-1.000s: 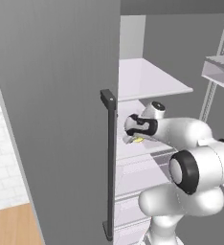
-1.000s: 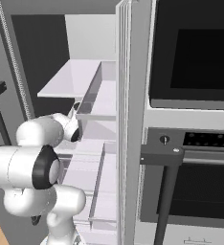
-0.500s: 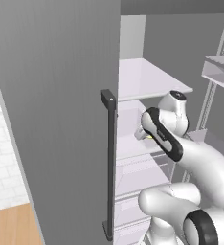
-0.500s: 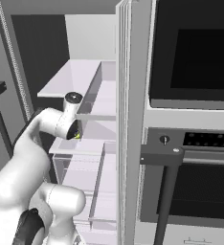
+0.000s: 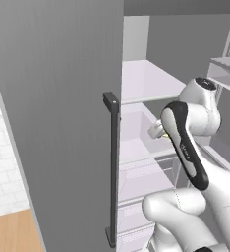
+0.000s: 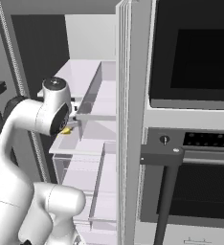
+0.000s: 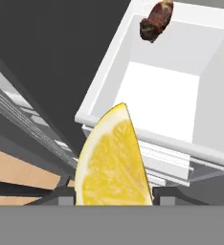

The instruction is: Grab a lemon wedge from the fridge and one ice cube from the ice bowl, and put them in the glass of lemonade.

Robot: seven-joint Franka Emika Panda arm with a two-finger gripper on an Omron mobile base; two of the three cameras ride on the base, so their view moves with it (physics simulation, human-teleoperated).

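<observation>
**Lemon wedge held at the claw, inside the open fridge**

Lemon wedge [image 7: 113, 160] sat low and centre in the hand view, its cut face bright yellow and glossy, its shape a clean crescent with a pointed upper tip. It stood between the two dark finger tips of the claw [image 7: 113, 197], whose jaws appeared clamped on it at either flank. In the right base view a small yellow patch [image 6: 65, 130] showed at the claw [image 6: 72, 125], left of centre, beside the white shelves of the fridge [image 6: 126, 72].

Behind the wedge, in the upper right of the hand view, lay a white open drawer [image 7: 104, 91] with smooth flat walls. A dark brown-red lump [image 7: 156, 20], rough and irregular, rested at its far rim.

In the left base view the matte-grey door filled the left half, with its dark bar handle [image 5: 113, 167] near centre.

Judgement: the step in hand was carrying the wedge out. It would be done well by holding the grip steady, drawing straight back clear of the shelf edges and door, and avoiding any tilt that could let the slick wedge slip.
</observation>
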